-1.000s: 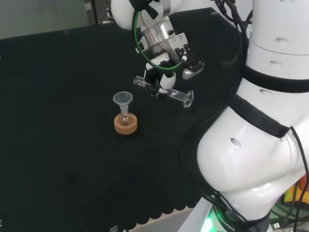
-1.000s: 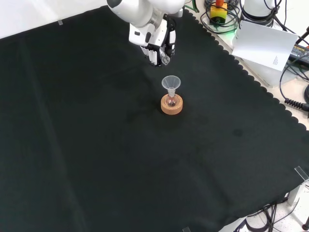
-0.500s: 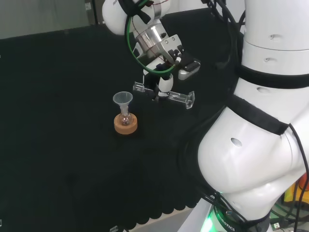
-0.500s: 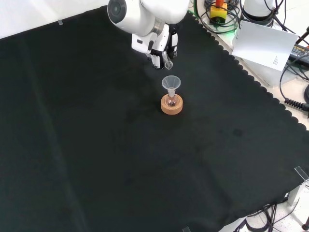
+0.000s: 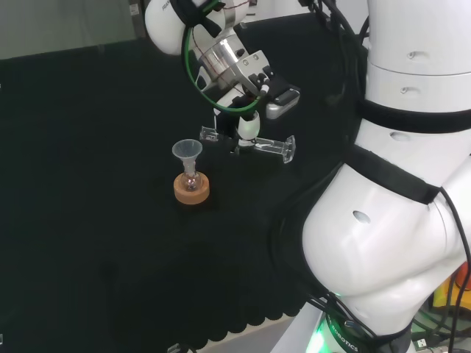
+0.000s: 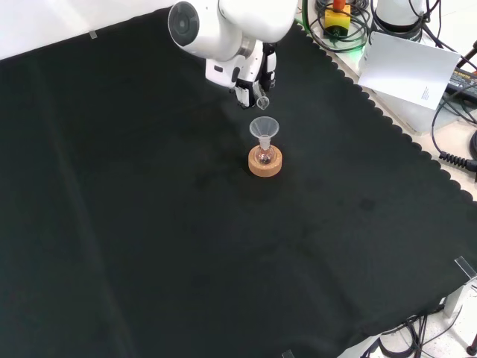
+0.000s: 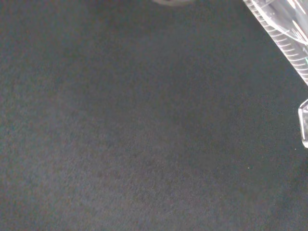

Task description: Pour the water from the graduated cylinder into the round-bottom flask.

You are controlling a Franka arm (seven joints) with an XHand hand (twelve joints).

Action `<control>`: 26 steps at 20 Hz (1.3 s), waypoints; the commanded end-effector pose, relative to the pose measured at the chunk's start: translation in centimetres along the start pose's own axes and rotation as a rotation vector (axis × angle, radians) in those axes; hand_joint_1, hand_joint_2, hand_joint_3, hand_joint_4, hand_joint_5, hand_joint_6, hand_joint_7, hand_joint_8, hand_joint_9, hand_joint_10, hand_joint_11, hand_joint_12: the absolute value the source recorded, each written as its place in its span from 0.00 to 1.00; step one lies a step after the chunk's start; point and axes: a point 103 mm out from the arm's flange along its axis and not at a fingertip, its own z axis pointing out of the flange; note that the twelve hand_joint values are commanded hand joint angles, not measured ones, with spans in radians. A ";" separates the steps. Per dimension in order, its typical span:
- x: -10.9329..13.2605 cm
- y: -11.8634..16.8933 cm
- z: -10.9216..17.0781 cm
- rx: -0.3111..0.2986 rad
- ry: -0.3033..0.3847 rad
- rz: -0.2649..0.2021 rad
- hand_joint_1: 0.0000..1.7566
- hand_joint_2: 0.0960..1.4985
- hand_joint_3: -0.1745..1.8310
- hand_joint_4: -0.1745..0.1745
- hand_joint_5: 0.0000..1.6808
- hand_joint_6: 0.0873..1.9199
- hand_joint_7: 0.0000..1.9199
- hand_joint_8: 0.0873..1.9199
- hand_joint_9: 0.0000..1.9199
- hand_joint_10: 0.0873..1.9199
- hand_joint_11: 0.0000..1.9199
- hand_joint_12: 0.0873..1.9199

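A small round-bottom flask (image 5: 191,179) stands in a cork ring (image 5: 191,190) on the black cloth, with a clear funnel (image 5: 187,151) in its neck. My hand (image 5: 246,126) is shut on a clear graduated cylinder (image 5: 269,146), held almost level just right of the funnel in the head view. The cylinder's mouth end (image 5: 209,134) points at the funnel. In the front view the hand (image 6: 248,77) hangs just above and behind the funnel (image 6: 264,127) and cork ring (image 6: 265,163). The wrist view catches a marked stretch of the cylinder (image 7: 285,36) over bare cloth.
Black cloth (image 6: 149,224) covers the bench all round the flask. Its scalloped edge (image 6: 387,123) runs along the front view's right, with a white sheet (image 6: 410,71) and cables beyond it. The arm's white links (image 5: 397,184) stand at the head view's right.
The hand has carried the cylinder left in the head view, toward the funnel, and levelled it. In the front view the hand has come nearer the funnel. Flask and stand have not moved.
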 end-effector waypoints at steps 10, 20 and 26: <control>1.0 0.5 -0.6 0.102 -0.021 0.025 0.72 0.74 0.09 0.00 0.56 0.53 0.51 0.52 0.73 0.07 0.63 0.38; 1.4 0.3 -1.4 0.141 -0.043 0.052 0.72 0.74 0.09 0.00 0.56 0.53 0.51 0.52 0.73 0.07 0.63 0.38; 1.5 0.2 -1.5 0.172 -0.058 0.078 0.72 0.74 0.09 0.00 0.56 0.53 0.51 0.52 0.74 0.07 0.63 0.38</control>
